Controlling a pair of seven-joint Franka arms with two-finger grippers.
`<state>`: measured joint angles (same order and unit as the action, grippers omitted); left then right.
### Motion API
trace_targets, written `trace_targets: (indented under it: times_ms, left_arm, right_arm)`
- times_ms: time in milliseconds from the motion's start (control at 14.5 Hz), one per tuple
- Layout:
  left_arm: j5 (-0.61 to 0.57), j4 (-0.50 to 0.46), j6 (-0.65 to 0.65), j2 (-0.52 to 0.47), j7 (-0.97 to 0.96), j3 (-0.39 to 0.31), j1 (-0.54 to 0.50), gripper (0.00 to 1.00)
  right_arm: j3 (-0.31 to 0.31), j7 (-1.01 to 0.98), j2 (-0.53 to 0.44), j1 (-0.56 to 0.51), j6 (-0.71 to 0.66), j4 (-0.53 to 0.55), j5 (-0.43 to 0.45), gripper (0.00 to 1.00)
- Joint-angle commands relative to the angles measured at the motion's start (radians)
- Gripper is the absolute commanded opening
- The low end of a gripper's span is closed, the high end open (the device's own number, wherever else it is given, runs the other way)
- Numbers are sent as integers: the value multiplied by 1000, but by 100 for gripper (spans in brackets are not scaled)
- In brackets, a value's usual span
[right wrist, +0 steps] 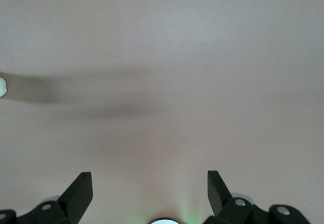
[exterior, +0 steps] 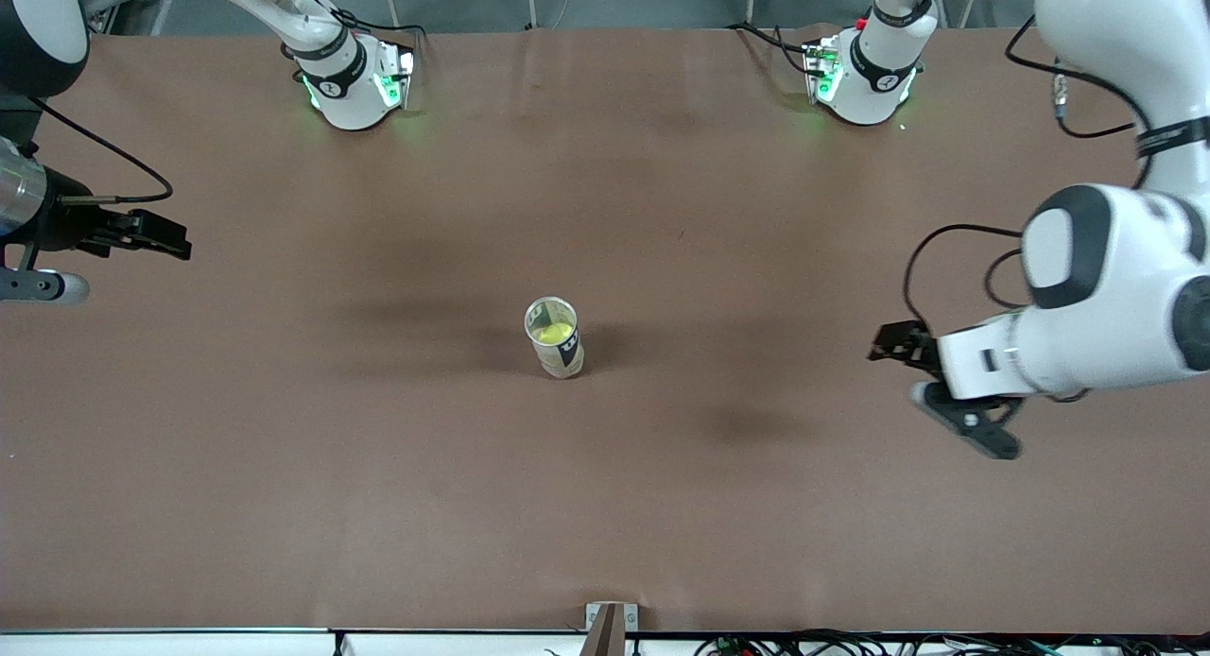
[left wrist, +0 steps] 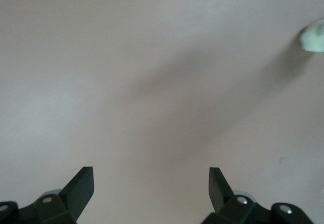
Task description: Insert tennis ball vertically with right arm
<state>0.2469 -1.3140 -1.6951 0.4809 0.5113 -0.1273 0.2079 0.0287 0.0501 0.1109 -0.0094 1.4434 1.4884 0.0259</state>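
A clear tennis-ball can (exterior: 560, 355) stands upright at the middle of the brown table (exterior: 378, 467), its top open. A yellow tennis ball (exterior: 555, 333) sits inside it. My right gripper (exterior: 168, 238), black on a silver cuff, hovers over the right arm's end of the table, well away from the can. It is open and empty in the right wrist view (right wrist: 149, 178), where a sliver of the can (right wrist: 2, 86) shows at the edge. My left gripper (exterior: 907, 372) is open and empty (left wrist: 151, 177) over the left arm's end; the can (left wrist: 314, 35) shows at that view's edge.
The two arm bases (exterior: 354, 84) (exterior: 865, 75) stand at the table's edge farthest from the front camera. A small bracket (exterior: 610, 628) sits at the nearest edge. Bare table surrounds the can.
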Motion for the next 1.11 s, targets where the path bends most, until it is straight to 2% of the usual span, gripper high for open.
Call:
trace_targets:
  times_ms: [0, 138, 277, 484, 761, 1037]
  left_arm:
    - [-105, 1, 52, -67, -16, -26, 15, 100]
    - [-188, 2, 86, -115, -75, -35, 18, 100]
    - [-201, -2, 87, -177, -183, -35, 15, 100]
    - [-205, -1, 113, -205, -275, -60, 13, 100]
    - [-210, -1, 144, -269, -270, -101, -7, 100]
    - [-210, -22, 169, -337, -286, -100, -24, 100]
  right_arm:
    - [19, -6, -25, -18, -23, -11, 3, 100]
    - [20, -9, -23, -18, -31, -17, 3, 100]
    - [20, -7, -25, -18, -54, -22, 2, 100]
    - [19, -7, -22, -17, -55, -63, 0, 100]
    - [17, 5, -17, -17, -49, -76, 5, 100]
    - [19, -1, -14, -15, -57, -82, -3, 100]
